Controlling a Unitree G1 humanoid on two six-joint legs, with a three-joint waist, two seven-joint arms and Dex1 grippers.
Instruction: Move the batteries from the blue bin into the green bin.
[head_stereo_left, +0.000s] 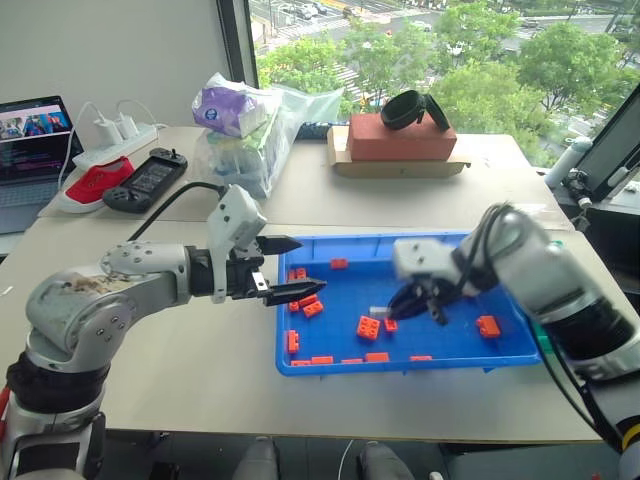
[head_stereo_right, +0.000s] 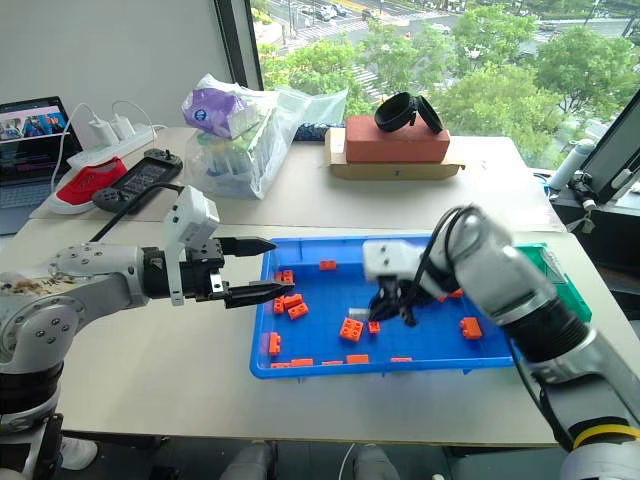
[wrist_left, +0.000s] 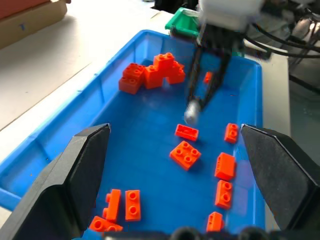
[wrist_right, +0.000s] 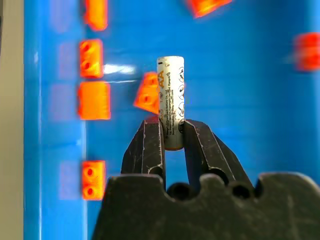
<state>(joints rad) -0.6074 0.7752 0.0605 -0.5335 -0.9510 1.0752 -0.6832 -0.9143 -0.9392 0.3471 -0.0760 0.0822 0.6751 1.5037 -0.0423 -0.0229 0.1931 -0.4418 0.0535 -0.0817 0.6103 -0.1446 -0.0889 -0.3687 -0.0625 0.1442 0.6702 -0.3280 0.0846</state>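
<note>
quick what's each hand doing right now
Left hand: open, holding nothing.
Right hand: closed on a battery above the blue bin.

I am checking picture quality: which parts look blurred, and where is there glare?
Left eye view: the right hand and forearm are smeared by motion. Left wrist view: that hand and the battery are blurred. Right wrist view: the battery is sharp, the orange bricks smeared, with a white glare streak on the blue bin.

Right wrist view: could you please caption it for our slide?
Right gripper pinches a white cylindrical battery above the bright blue plastic bin.
</note>
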